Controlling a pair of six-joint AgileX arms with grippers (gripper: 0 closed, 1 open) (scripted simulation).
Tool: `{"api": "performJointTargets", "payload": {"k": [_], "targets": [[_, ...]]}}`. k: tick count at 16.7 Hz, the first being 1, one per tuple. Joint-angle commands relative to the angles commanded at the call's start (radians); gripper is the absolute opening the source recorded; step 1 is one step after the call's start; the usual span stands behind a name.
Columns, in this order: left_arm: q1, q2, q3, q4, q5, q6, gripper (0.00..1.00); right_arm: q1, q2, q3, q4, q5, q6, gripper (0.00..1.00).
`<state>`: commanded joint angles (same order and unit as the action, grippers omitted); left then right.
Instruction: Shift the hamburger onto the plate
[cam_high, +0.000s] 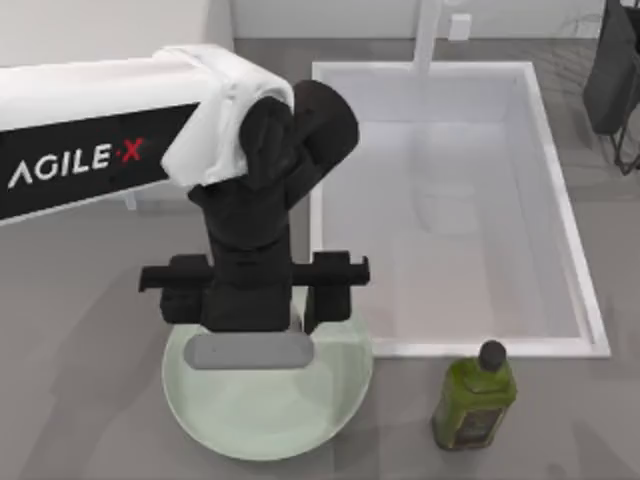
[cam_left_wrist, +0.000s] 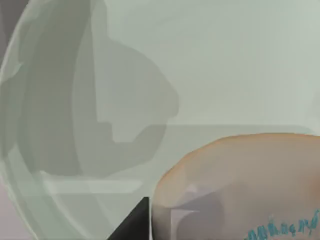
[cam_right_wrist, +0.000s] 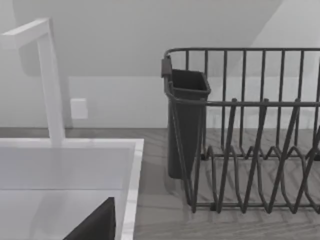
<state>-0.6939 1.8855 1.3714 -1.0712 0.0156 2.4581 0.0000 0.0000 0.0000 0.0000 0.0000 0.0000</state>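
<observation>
Grey countertop (cam_high: 80, 330) runs around a white rectangular sink basin (cam_high: 450, 210) on the right half of the scene, with a pale faucet (cam_high: 428, 35) rising at its far edge. Near the front, just left of the sink's near corner, sits the plate (cam_high: 330, 415), a wide mint-green dish with a raised rim. The left arm (cam_high: 110, 130), white and black and marked AGILE·X, reaches in from the left, bends down and ends directly above the far half of the plate, its black wrist covering that part of the dish. Its left gripper (cam_high: 250, 350) hangs low over the plate; its fingers are apart. The left wrist view looks down at the plate's inner floor and curved rim, with the hamburger (cam_left_wrist: 245, 185) close under the camera, a rounded cream and orange lump right over the plate's surface beside a dark finger tip (cam_left_wrist: 137, 222). A green bottle (cam_high: 473, 397) with a dark cap stands upright on the counter to the right of the plate, just in front of the sink's near rim. The right wrist view shows a dark wire dish rack (cam_right_wrist: 250, 145) with a cutlery cup (cam_right_wrist: 186, 120) on the counter beside the sink.
</observation>
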Motion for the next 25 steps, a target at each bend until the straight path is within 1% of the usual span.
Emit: {"api": "performJointTargets", "payload": {"k": [4, 9, 22, 23, 25], "targets": [[-0.003, 0.039, -0.071, 0.112, 0.0, 0.001, 0.0, 0.0, 0.0, 0.0, 0.0, 0.0, 0.0, 1.0], [-0.003, 0.046, -0.082, 0.127, 0.0, 0.002, 0.0, 0.0, 0.0, 0.0, 0.0, 0.0, 0.0, 1.0], [-0.003, 0.046, -0.082, 0.127, 0.0, 0.002, 0.98, 0.0, 0.0, 0.0, 0.0, 0.0, 0.0, 1.0], [-0.003, 0.046, -0.082, 0.127, 0.0, 0.002, 1.0, 0.0, 0.0, 0.0, 0.0, 0.0, 0.0, 1.0], [-0.003, 0.046, -0.082, 0.127, 0.0, 0.002, 1.0, 0.0, 0.0, 0.0, 0.0, 0.0, 0.0, 1.0]]}}
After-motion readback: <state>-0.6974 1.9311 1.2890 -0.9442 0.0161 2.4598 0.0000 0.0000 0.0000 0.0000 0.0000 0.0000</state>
